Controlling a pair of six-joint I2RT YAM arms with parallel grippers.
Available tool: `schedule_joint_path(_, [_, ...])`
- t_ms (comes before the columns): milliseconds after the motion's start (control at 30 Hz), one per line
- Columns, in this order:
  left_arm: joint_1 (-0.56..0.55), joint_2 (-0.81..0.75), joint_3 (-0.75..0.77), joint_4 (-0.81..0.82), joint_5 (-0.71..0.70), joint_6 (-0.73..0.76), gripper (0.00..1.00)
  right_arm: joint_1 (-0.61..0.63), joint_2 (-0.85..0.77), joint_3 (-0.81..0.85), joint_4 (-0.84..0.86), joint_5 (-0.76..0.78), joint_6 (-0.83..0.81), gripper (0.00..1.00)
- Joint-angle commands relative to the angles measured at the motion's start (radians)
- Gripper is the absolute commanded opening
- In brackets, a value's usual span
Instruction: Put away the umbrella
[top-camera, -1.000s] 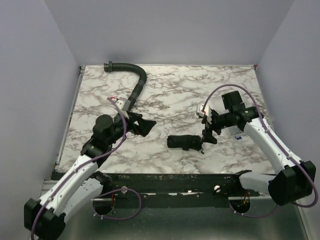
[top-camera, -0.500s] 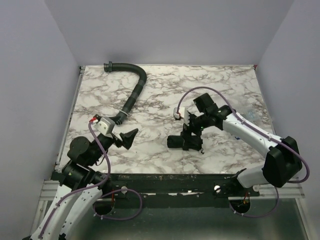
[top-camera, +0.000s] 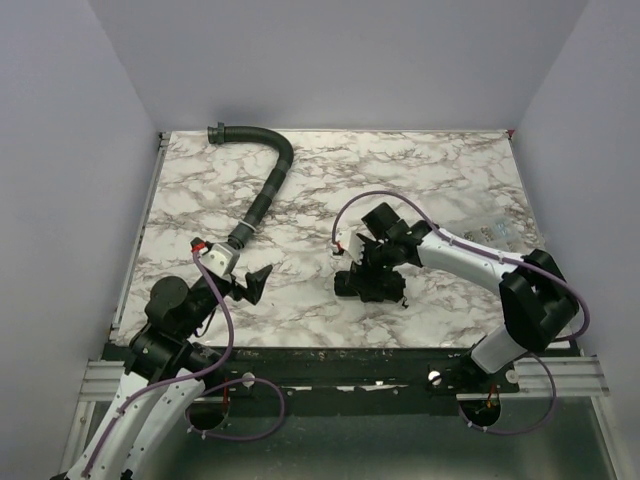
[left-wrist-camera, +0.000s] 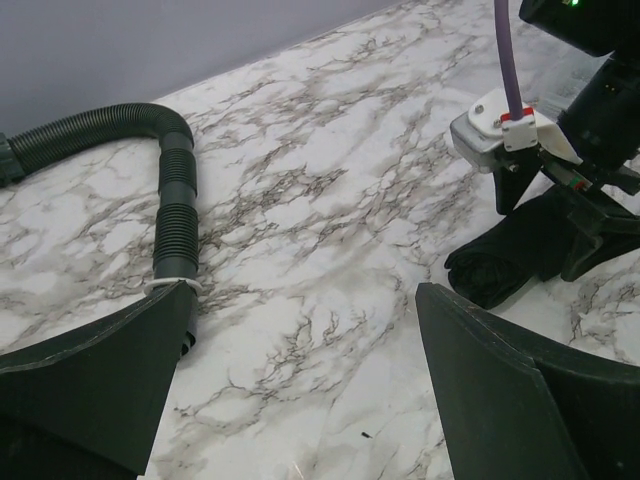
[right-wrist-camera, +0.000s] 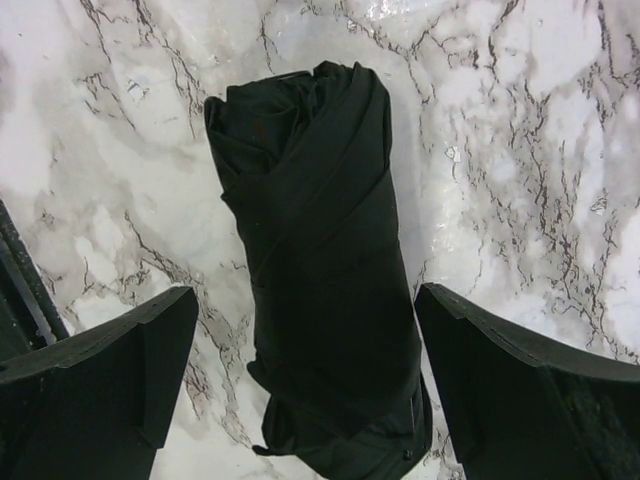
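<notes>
**Right claw spread wide over the rolled umbrella**

The right gripper (right-wrist-camera: 305, 292) hangs with its fingers wide apart, one on either side of the umbrella (right-wrist-camera: 300, 200), clasping nothing. The umbrella lies as a short black bundle near the middle of the white, grey-veined marble table (top-camera: 420, 170). At near left, the left gripper (left-wrist-camera: 305, 295) hovers spread and empty, beside a ribbed black hose (left-wrist-camera: 175, 200). Plain lavender walls (top-camera: 350, 60) enclose the table.

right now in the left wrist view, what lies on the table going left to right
ribbed hose → umbrella
</notes>
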Motion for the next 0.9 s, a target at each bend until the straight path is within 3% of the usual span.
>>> schedule_joint_path(0, [0.005, -0.024, 0.006, 0.015, -0.030, 0.024, 0.98, 0.016, 0.035, -0.031, 0.057, 0.087, 0.024, 1.00])
schedule_joint_path(100, [0.005, -0.035, 0.002, 0.020, -0.033, 0.027, 0.98, 0.018, 0.047, -0.041, 0.077, 0.122, 0.033, 0.95])
schedule_joint_path(333, [0.005, -0.041, 0.001, 0.022, -0.031, 0.029, 0.98, 0.017, 0.074, -0.043, 0.096, 0.138, 0.056, 0.72])
schedule_joint_path(500, [0.005, -0.046, 0.000, 0.020, -0.035, 0.029, 0.98, 0.012, 0.101, 0.017, 0.098, 0.111, 0.164, 0.49])
schedule_joint_path(633, [0.005, -0.045, 0.000, 0.020, -0.042, 0.031, 0.98, -0.049, 0.153, 0.126, 0.104, 0.046, 0.317, 0.33])
schedule_joint_path(733, [0.005, -0.044, -0.003, 0.021, -0.048, 0.034, 0.98, -0.139, 0.222, 0.241, 0.126, -0.011, 0.500, 0.26])
schedule_joint_path(867, [0.005, -0.045, -0.007, 0.023, -0.058, 0.038, 0.98, -0.203, 0.293, 0.331, 0.185, -0.033, 0.774, 0.27])
